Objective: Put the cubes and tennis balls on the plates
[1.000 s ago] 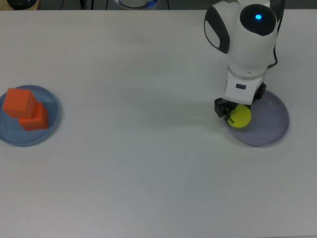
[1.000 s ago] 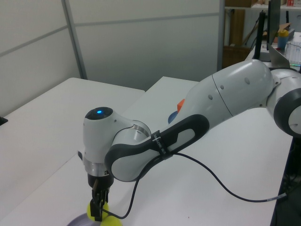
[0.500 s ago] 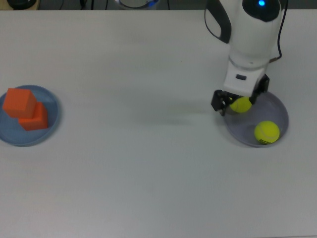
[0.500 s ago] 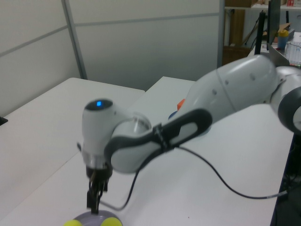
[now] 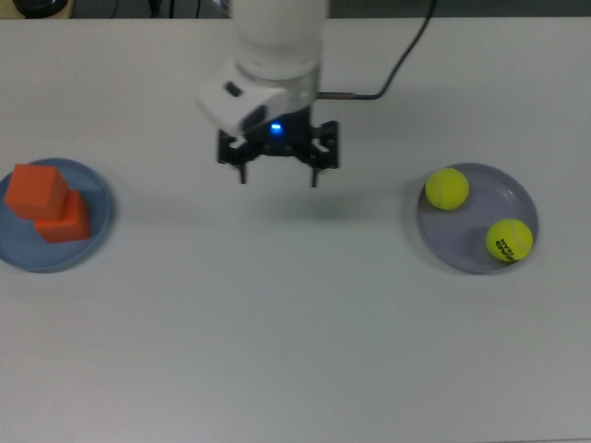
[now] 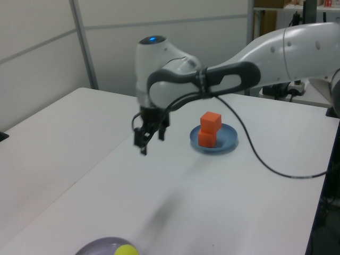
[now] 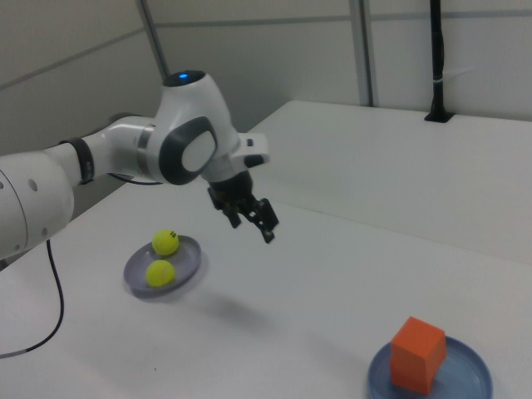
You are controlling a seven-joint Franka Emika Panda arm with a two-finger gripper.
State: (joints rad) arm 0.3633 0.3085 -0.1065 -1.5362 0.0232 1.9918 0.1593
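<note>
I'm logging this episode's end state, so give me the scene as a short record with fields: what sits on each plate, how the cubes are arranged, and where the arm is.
blue plate: holds both orange cubes
cube arrangement: one stacked on the other, the upper one offset
lavender plate: holds both tennis balls, lying apart
printed ball: dark mark visible, nearer the top view's right rim
end effector: open, empty, above the bare table between the plates
items off plates: none visible
task state: looks complete

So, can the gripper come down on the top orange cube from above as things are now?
Probably yes. The gripper hangs open over bare table, and nothing stands above the top cube, stacked on the other on the blue plate.
</note>
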